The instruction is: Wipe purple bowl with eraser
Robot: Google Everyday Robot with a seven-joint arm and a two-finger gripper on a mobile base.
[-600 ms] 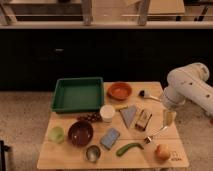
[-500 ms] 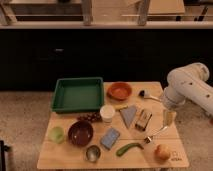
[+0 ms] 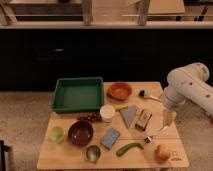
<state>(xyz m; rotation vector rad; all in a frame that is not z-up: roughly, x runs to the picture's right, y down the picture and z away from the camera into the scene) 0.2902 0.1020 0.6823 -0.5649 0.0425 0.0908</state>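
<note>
- Purple bowl [image 3: 80, 132] stands upright on the front left part of the wooden table [image 3: 170, 159], and we see it between a pale green fruit [image 3: 57, 134] and the blue-grey pad [image 3: 110, 138].
- We find the eraser [image 3: 143, 120] lying flat on the right half of the table, just beside the grey folded cloth [image 3: 129, 115] and well apart from the purple bowl.
- We see the gripper [image 3: 169, 118] hanging over the right edge of the table, near the eraser but on its right side, not touching it.
- We cannot tell whether the gripper is open or closed.
- Behind the bowl we see the green tray [image 3: 77, 94], the white cup [image 3: 107, 113] and the orange bowl [image 3: 120, 90].
</note>
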